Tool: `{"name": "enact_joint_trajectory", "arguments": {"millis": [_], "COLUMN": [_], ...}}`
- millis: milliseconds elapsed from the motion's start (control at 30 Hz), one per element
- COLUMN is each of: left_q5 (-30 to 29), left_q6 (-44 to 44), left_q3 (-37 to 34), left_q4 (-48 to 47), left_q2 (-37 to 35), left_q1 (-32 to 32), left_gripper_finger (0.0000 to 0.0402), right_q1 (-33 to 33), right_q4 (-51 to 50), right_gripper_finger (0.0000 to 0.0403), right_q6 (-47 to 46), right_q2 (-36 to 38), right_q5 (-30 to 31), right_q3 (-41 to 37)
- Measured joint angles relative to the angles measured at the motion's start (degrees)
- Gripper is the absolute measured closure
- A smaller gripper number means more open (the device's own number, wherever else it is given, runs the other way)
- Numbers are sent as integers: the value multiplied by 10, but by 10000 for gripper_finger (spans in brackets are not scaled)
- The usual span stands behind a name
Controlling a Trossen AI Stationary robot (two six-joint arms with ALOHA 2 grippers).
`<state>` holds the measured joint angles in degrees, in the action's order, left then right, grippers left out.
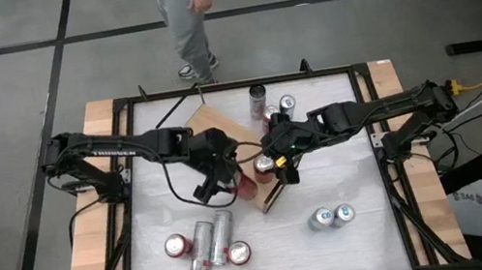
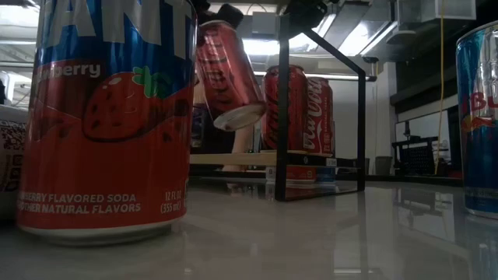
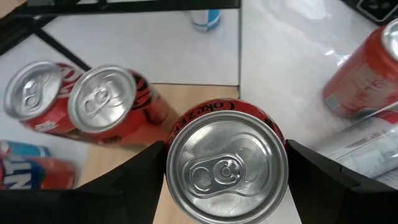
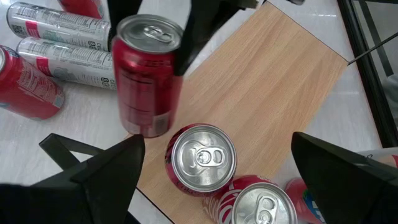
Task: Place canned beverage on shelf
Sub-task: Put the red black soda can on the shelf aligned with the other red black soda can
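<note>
The shelf [image 1: 210, 123], a light wooden board with black wire rails [image 2: 320, 117], lies turned at an angle in the table's middle. Two red cans [image 4: 200, 155] [image 4: 261, 204] stand upright on it. My left gripper [image 1: 226, 176] is shut on a third red can [image 1: 246, 186] that hangs over the board's near corner. My right gripper [image 4: 217, 177] stands open above the two standing cans, its fingers on either side of them without touching. My left gripper pinches the red can's side wall [image 4: 127, 62] just below its top rim, one finger [image 3: 146, 171] on each side. The fingers slant down from the table's left. The can is lifted clear of the board and tilted, its bottom [image 2: 240, 117] lowest.
Two silver cans lie and two red cans [image 1: 208, 243] stand at the table's near left. Two blue cans [image 1: 331, 216] stand at the near right, and more cans [image 1: 261, 102] at the far edge. A strawberry soda can [image 2: 109, 117] fills the low view's foreground. A person [image 1: 187, 16] stands beyond the far edge.
</note>
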<state>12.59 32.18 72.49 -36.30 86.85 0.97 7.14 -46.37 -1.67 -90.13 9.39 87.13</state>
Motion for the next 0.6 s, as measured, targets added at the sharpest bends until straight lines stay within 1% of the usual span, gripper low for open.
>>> {"name": "enact_joint_trajectory", "arguments": {"millis": [267,433,600], "left_q5": [1,-33,-45], "left_q6": [0,0,0], "left_q3": [0,0,0], "left_q4": [8,7,-9], "left_q2": [9,21,26], "left_q1": [12,11,10], "left_gripper_finger": [132,132,132], "right_q1": [0,0,0], "right_q4": [0,0,0], "right_gripper_finger": [8,8,8], "right_q6": [0,0,0], "right_q2": [0,0,0], "right_q5": [0,0,0], "right_q3": [0,0,0]}}
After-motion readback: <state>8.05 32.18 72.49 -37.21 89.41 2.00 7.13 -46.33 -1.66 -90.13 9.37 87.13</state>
